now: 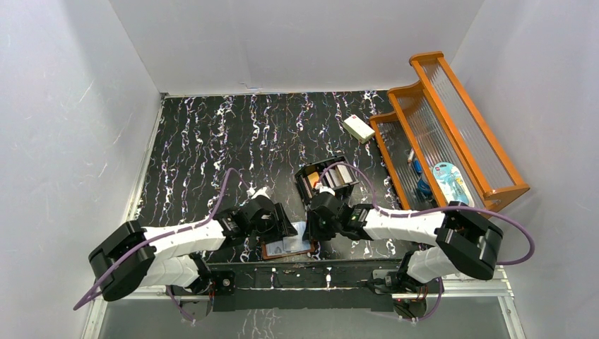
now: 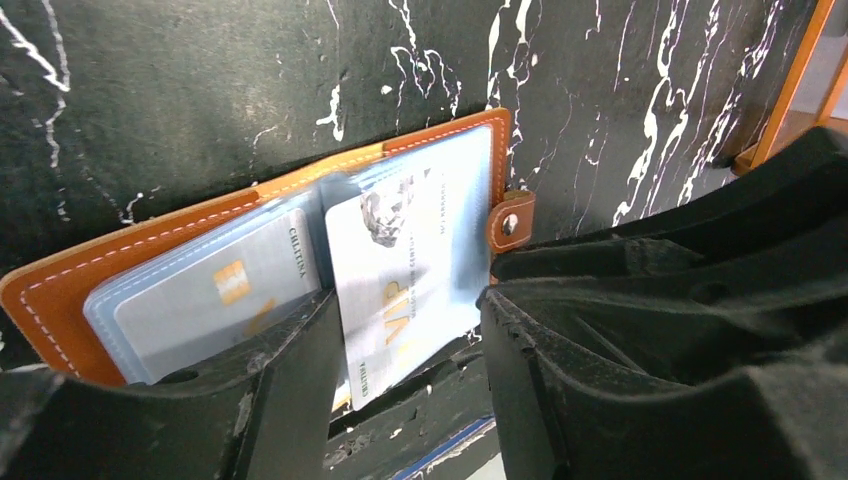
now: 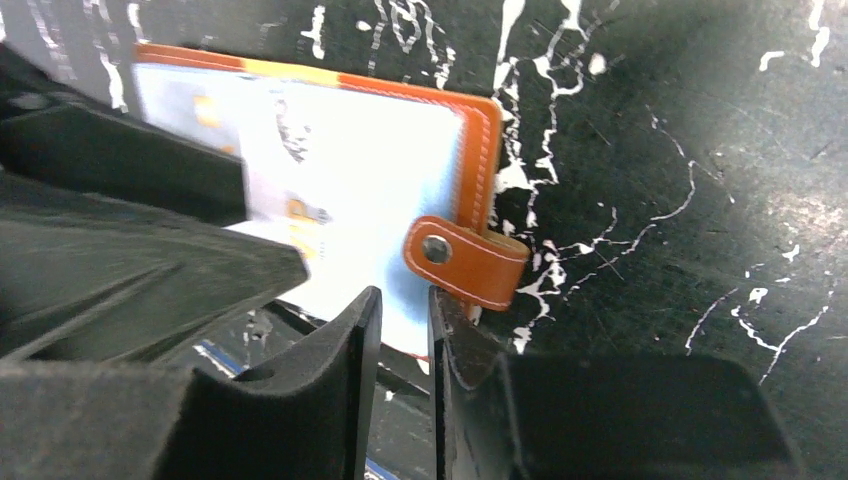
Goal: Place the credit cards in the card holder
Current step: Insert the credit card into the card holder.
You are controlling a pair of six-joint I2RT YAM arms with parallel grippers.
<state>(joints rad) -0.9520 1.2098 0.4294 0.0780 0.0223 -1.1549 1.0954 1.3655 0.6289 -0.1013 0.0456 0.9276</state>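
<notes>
I have the card holder [image 2: 150,238] lying open and flat at the 6 o'clock edge of the table [image 1: 198,141], right between my two arms, its long side running from 9 to 3 in the overhead view. Both arms are folded low and reach inward to meet over it, the left coming from 8 o'clock and the right from 4 o'clock, wrists tipped down at the leather.

The left gripper [image 2: 408,295] is the one on the job. Its jaws are spread, and a pale card marked VIP [image 2: 400,240] sits between them on the right-hand page. I can't tell whether the pads bear on its edges. The card's long axis runs roughly from 12 to 6 o'clock in the left wrist view, with its 6 o'clock end passing out of sight at the fingers. As I read it, it isn't fully seated, so the coming move is a push along that axis toward 12 o'clock. A second card, with a gold chip [image 2: 220,290], lies in the left-hand page.

The right gripper [image 3: 405,295] sits at the holder's 3 o'clock edge, just below the snap tab [image 3: 462,258]. Its fingers are almost together, with only a thin slit between them. The corner of the pale page runs toward that slit, but I can't make out whether it is pinched.
</notes>
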